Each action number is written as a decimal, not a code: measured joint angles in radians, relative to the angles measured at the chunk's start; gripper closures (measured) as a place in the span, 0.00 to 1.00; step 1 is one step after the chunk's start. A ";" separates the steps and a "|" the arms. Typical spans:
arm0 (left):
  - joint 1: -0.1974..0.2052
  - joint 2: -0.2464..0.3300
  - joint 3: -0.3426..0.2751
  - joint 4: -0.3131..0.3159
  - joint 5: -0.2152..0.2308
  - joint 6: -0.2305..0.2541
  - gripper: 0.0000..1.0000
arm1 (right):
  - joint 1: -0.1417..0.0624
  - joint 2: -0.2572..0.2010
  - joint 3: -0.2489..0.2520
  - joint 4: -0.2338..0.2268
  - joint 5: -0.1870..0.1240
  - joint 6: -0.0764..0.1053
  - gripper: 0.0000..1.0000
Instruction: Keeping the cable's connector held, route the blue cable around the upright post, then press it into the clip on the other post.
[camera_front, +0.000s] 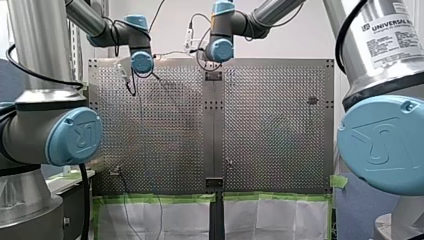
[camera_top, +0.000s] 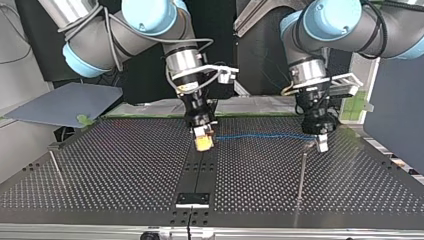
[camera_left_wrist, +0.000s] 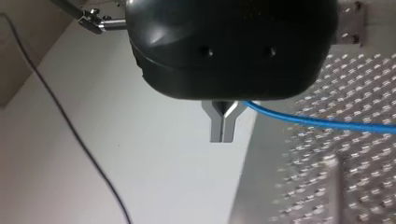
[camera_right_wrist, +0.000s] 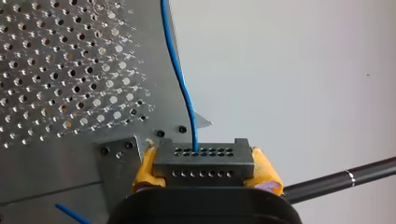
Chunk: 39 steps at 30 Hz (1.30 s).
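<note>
1. My right gripper (camera_top: 203, 142) is closed on the connector (camera_right_wrist: 204, 161). Its 2 soft yellow pads (camera_right_wrist: 266, 170) press against the block's 2 short ends.
2. The connector is a small grey rectangular block with a matte face and 2 rows of round holes.
3. The blue cable (camera_top: 260, 135) is thin, smooth and round. In the right wrist view it enters 1 hole in the connector's upper row and runs away toward my left gripper in a gentle curve.
4. In the top view the cable hangs almost straight and level just above the table (camera_top: 110, 165), stretched between the 2 grippers.
5. My left gripper (camera_top: 321, 142) has a glossy black rounded body and 2 bare metal fingers (camera_left_wrist: 215, 126). The tips meet, so the pair forms a Y, and the cable comes out of the fork above them. The gripper is closed around the cable.
6. A thin upright metal post (camera_top: 302, 172) stands near my left gripper, on the top-view camera's side; the cable does not touch it.
7. A second thin post (camera_top: 55, 165), with a small fitting on top, stands at the top view's left, well apart from the cable.
8. The table is flat dull metal, covered in a regular grid of small round holes.
</note>
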 joint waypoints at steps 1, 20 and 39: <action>0.008 0.003 0.006 -0.002 0.008 0.000 1.00 | 0.000 0.004 -0.006 0.001 -0.001 0.000 1.00; 0.107 -0.082 0.145 -0.058 0.082 -0.016 1.00 | -0.011 0.095 -0.145 0.032 -0.032 0.014 1.00; 0.163 -0.186 0.200 -0.059 0.141 -0.052 1.00 | -0.012 0.194 -0.215 0.054 -0.046 0.015 1.00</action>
